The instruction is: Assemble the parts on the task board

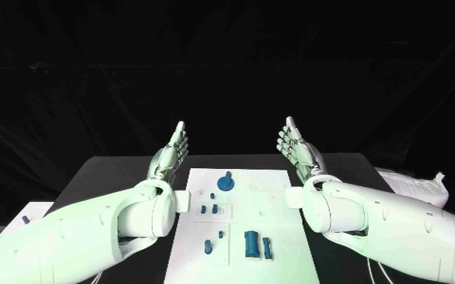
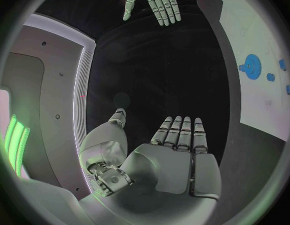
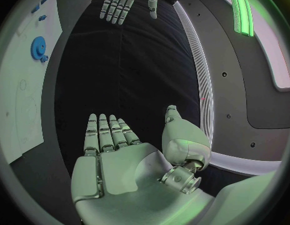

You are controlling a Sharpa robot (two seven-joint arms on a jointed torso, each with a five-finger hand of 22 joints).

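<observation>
Standing upright on both sides of the task board point(image 1: 237, 225), the two hands hold nothing. The left hand point(image 1: 169, 155) has its fingers straight and close together, pointing away from the robot, with the palm turned to the board; it is raised over the black table point(image 1: 114, 172) just beside the board's left edge. The right hand point(image 1: 300, 150) stands the same way beside the right edge, fingers stretched and free.

Between them lies the white board. A round blue gear point(image 1: 225, 182) sits near its far end. Some small blue parts point(image 1: 214, 209) lie in the middle of the board. Nearer to the robot there are a bigger blue block point(image 1: 251, 243), a thin blue piece point(image 1: 267, 248) just beside it, and two small parts point(image 1: 208, 246) to their left. A crumpled white bag point(image 1: 417, 185) lies at the table's right side.
</observation>
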